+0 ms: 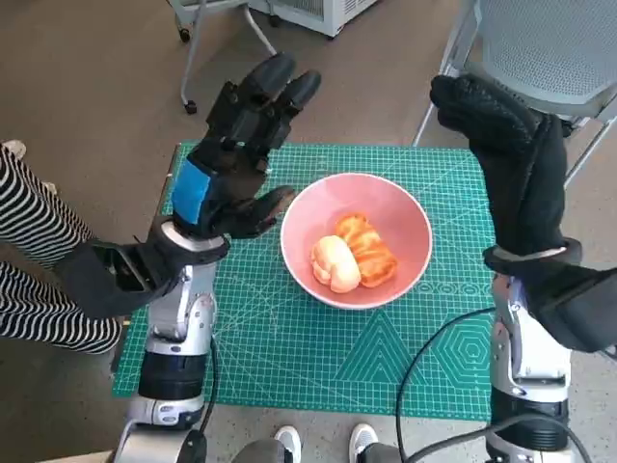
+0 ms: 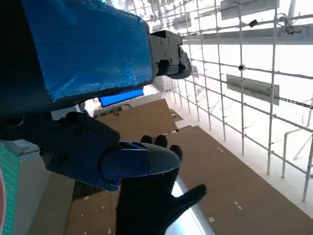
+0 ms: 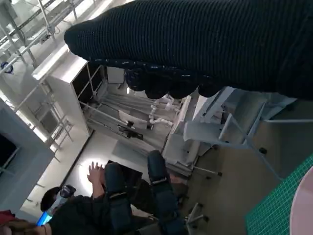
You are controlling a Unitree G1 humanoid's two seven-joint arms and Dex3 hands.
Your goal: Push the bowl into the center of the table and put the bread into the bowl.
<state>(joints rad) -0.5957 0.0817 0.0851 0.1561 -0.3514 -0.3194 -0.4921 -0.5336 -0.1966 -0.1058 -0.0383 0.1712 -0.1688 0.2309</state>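
Observation:
A pink bowl [image 1: 386,207] stands near the middle of the green cutting mat [image 1: 289,338], and the orange-and-cream bread [image 1: 352,253] lies inside it. My left hand [image 1: 236,154] is raised above the mat just left of the bowl, fingers spread upward, holding nothing. My right hand [image 1: 506,154] in its black glove is lifted to the right of the bowl, fingers extended, empty. The left wrist view shows my left hand [image 2: 98,98] and, beyond it, my gloved right hand [image 2: 151,196]. A sliver of the bowl [image 3: 304,215] and mat [image 3: 279,210] shows in the right wrist view.
A person's striped legs [image 1: 34,280] are at the left beside the table. A grey mesh chair [image 1: 549,48] stands behind the table's right corner, and a wheeled frame [image 1: 227,29] stands behind the left. A seated person [image 3: 88,210] shows in the right wrist view.

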